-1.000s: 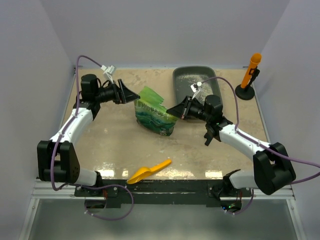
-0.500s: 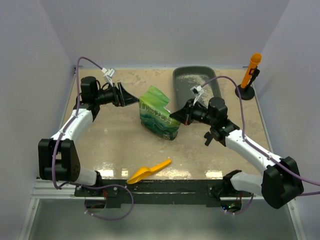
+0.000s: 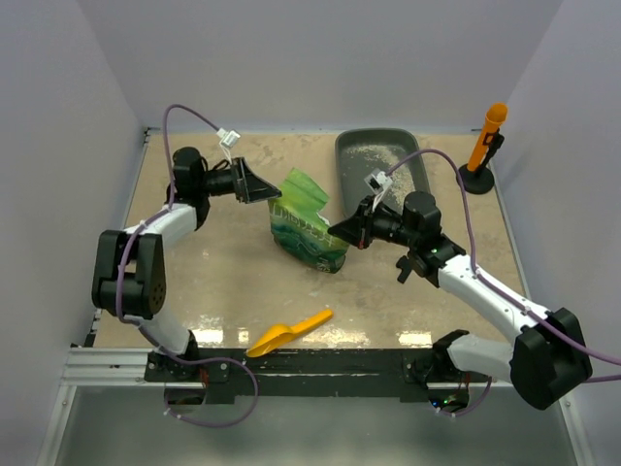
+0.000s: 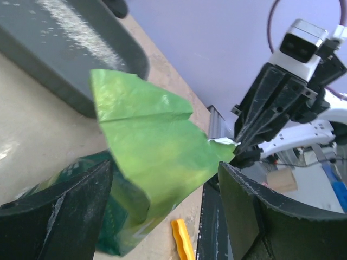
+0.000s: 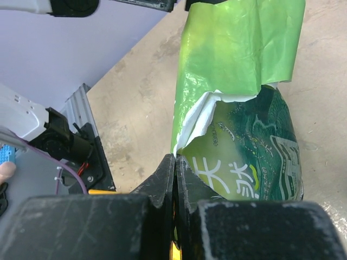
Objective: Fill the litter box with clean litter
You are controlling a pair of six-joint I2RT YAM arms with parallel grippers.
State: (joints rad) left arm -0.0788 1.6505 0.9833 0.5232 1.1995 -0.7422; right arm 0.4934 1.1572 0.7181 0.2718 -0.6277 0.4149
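Jaws pinched on the glossy green printed bag, the right gripper is steadying it while the left gripper, gaping empty, is nearing its top. Shallow dark grey litter box is lying at two o'clock, thinly dusted with pale litter.

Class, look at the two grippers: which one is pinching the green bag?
The right gripper: it is shut on the bag's torn edge. The left gripper stands open beside the bag's top, gripping nothing.

- The beige stone-look table carries everything here.
- The litter box sits at the far right, pale clean litter inside.
- A green bag stands mid-table.
- A yellow scoop lies at the near edge.
- An orange-handled tool stands on its black base in the far right corner.
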